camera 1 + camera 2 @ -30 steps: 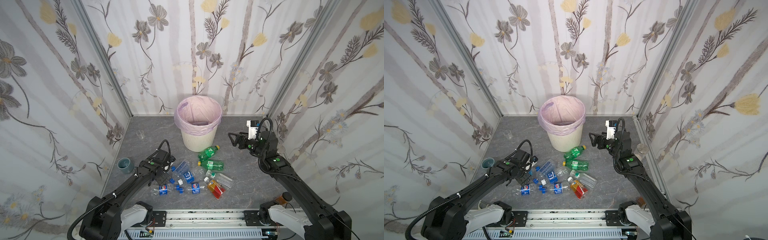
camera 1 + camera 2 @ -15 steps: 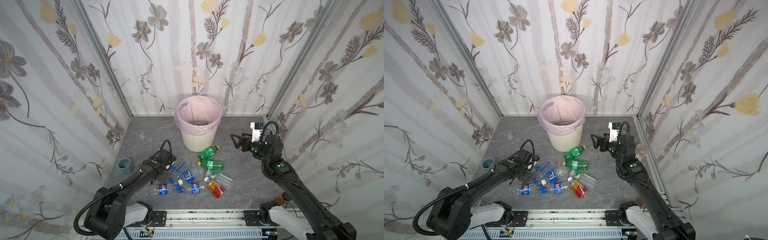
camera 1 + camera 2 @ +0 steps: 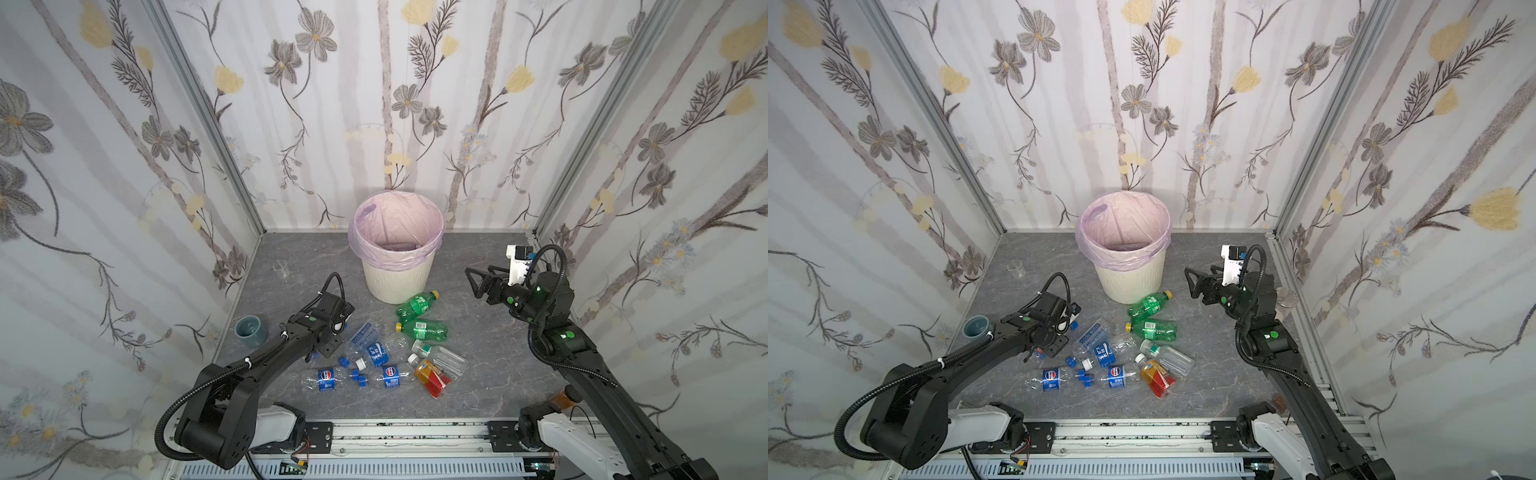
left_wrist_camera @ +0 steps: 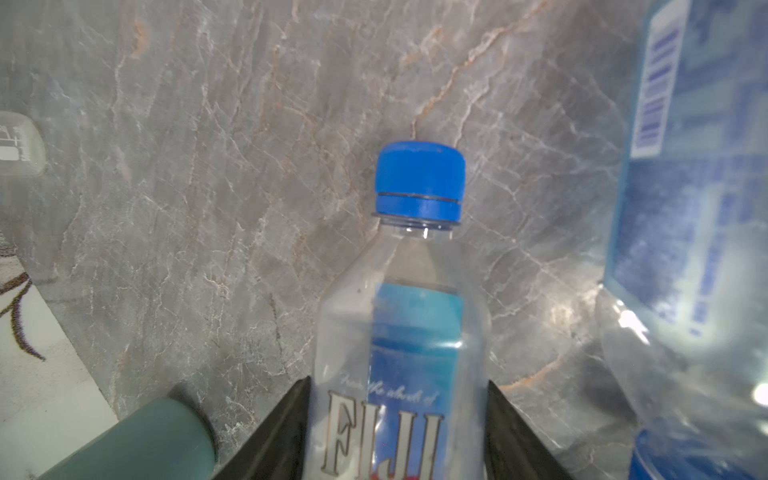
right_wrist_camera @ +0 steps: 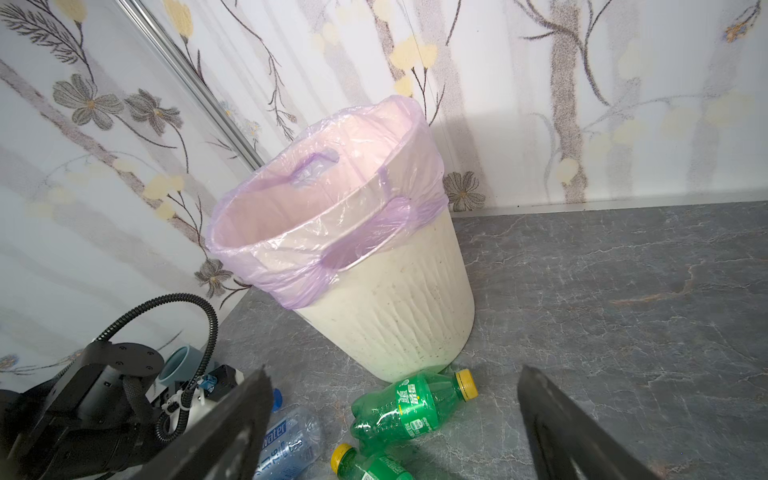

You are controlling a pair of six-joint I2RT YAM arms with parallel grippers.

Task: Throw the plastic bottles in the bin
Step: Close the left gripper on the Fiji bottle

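Several plastic bottles lie in a heap on the grey table in front of the bin (image 3: 397, 274) (image 3: 1129, 282) (image 5: 395, 316), a cream ribbed bucket with a pink liner. Two of them are green bottles (image 3: 415, 303) (image 5: 411, 409) with yellow caps. There are also clear bottles with blue labels (image 3: 376, 353) and an orange-red labelled bottle (image 3: 432, 376). My left gripper (image 3: 332, 332) (image 4: 398, 382) sits low at the heap's left edge, shut on a clear blue-capped bottle (image 4: 399, 332) lying on the table. My right gripper (image 3: 471, 276) (image 5: 392, 370) hangs open and empty right of the bin, pointing toward it.
A grey-blue cup (image 3: 250, 330) (image 4: 137, 440) stands by the left wall, close to my left gripper. A small clear cup (image 3: 281, 269) stands farther back left. A brown jar (image 3: 563, 397) sits at the front right. Blue caps (image 3: 361, 380) sit on some of the bottles.
My left gripper's jaws have closed in on the blue-capped bottle. My right arm has drawn back to the right, away from the bin, still open.
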